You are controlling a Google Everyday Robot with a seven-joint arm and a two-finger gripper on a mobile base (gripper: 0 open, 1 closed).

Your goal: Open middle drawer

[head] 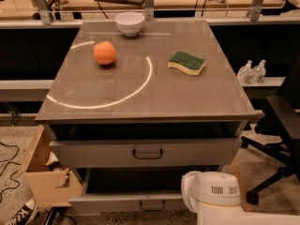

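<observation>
Gripper state unknown to me — arm [212,191] beside bottom drawer [117,203] — I risk missing middle drawer [93,153] handle [147,153].

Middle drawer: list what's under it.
Under the middle drawer sits the bottom drawer, its inside dark, its right end covered by the robot arm.

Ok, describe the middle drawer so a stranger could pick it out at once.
Find the grey cabinet with an orange and a sponge on top. On its front, the middle drawer is the wide grey panel with a dark loop handle, above the lower drawer near the floor. A white robot part is in view.
</observation>
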